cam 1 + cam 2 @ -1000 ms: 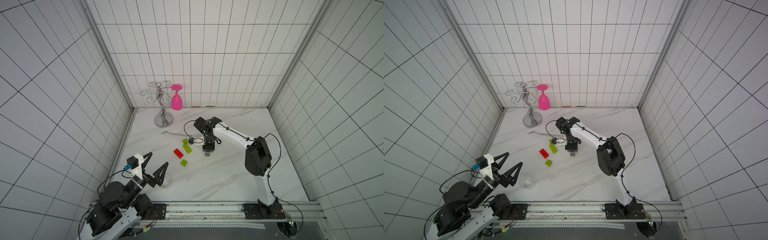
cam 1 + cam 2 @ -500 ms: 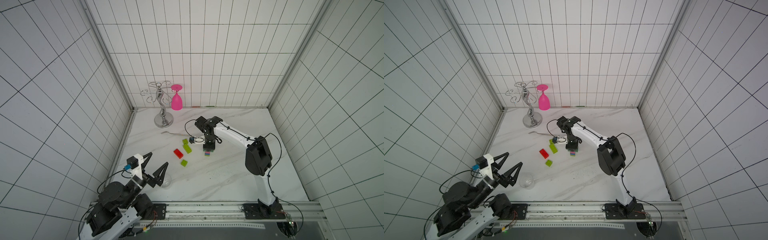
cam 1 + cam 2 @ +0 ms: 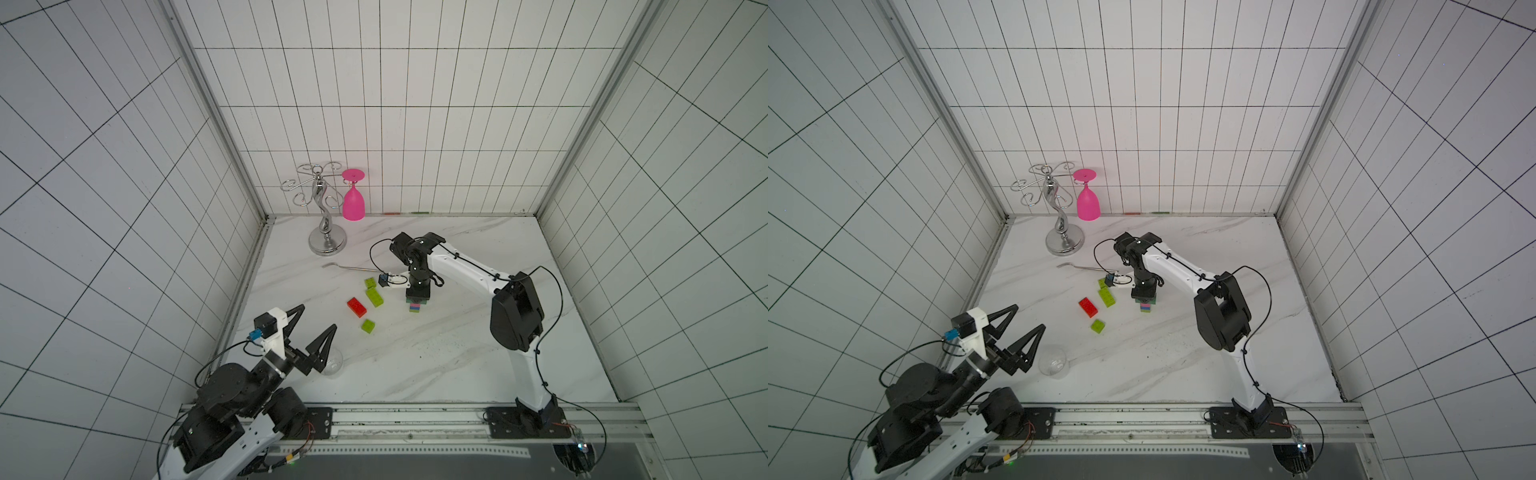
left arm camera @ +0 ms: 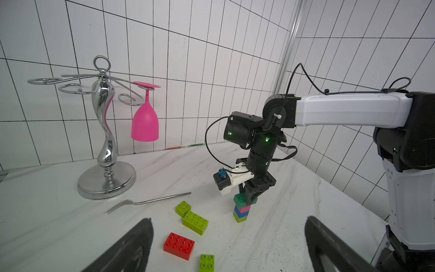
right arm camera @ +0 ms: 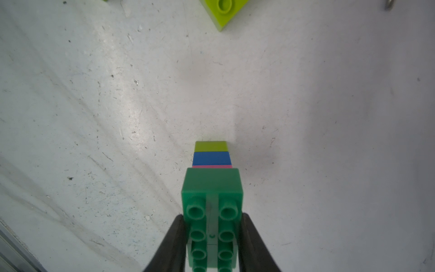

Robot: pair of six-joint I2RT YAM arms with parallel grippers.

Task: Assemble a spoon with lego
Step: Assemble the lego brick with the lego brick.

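Note:
A short upright stack of lego stands mid-table: lime at the bottom, then blue, then pink (image 4: 242, 210). A dark-green brick (image 5: 211, 186) sits on top of it, overhanging one side. My right gripper (image 3: 417, 297) (image 3: 1145, 298) (image 4: 249, 199) (image 5: 213, 216) points straight down, shut on the dark-green brick. To the left lie a red brick (image 3: 356, 307) (image 4: 179, 246), a long lime brick (image 3: 374, 297) (image 4: 195, 222) and two small lime bricks (image 3: 370, 283) (image 3: 368, 326). My left gripper (image 3: 318, 318) (image 3: 1030, 316) (image 4: 228, 220) hovers open and empty at the front left.
A metal fork (image 3: 349, 268) (image 4: 146, 202) lies behind the loose bricks. A chrome glass rack (image 3: 326, 224) with a pink glass (image 3: 353, 201) hanging from it stands at the back left. A clear glass (image 3: 332, 363) stands upright just under my left gripper.

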